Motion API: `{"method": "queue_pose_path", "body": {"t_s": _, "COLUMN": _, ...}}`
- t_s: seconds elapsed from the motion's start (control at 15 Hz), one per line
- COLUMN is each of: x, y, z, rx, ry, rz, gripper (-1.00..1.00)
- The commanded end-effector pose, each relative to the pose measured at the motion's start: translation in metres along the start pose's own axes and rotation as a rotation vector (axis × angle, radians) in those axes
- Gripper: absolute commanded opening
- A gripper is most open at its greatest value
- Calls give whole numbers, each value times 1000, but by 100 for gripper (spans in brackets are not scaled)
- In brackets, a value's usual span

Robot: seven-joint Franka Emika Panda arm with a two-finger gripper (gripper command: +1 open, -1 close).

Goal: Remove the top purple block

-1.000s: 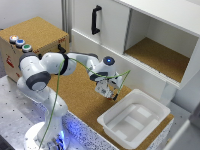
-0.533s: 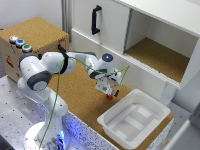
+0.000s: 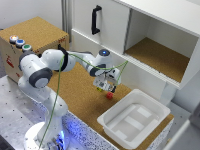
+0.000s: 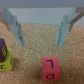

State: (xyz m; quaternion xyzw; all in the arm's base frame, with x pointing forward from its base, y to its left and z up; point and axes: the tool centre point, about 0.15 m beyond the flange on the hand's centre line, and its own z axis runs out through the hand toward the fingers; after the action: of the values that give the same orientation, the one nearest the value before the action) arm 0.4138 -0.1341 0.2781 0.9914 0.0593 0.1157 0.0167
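Spread gripper [image 4: 40, 31] hovers off-target above the cork mat.
Descending here risks grabbing the red lettered cube [image 4: 50, 68], not the purple top block [image 4: 3, 48] at the wrist frame's left edge.

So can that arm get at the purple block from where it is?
Probably yes. The jaws stand open with nothing between them; the purple block sits off to one side atop a yellow block, beside the red block, so a small sideways shift is needed.

Well above the cork surface [image 4: 45, 42], the gripper [image 4: 41, 31] hangs with its fingers [image 4: 17, 30] spread wide and bare cork between them. A red block [image 4: 50, 69] and a purple block [image 4: 3, 48] stacked on a yellow block [image 4: 5, 62] stand apart, with a clear lane between them. The white bin [image 3: 134, 121] and cabinet [image 3: 150, 45] wall crowd the exterior view's right.
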Motion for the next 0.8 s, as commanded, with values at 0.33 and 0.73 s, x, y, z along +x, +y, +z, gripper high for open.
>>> {"method": "queue_pose_path", "body": {"t_s": 0.33, "x": 16, "y": 12, "z": 27, "rx": 65, "ry": -132, "rz": 25, "gripper": -100}}
{"method": "queue_pose_path", "body": {"t_s": 0.73, "x": 27, "y": -14, "z": 33, "rx": 96, "ry": -110, "rz": 9, "gripper": -100}}
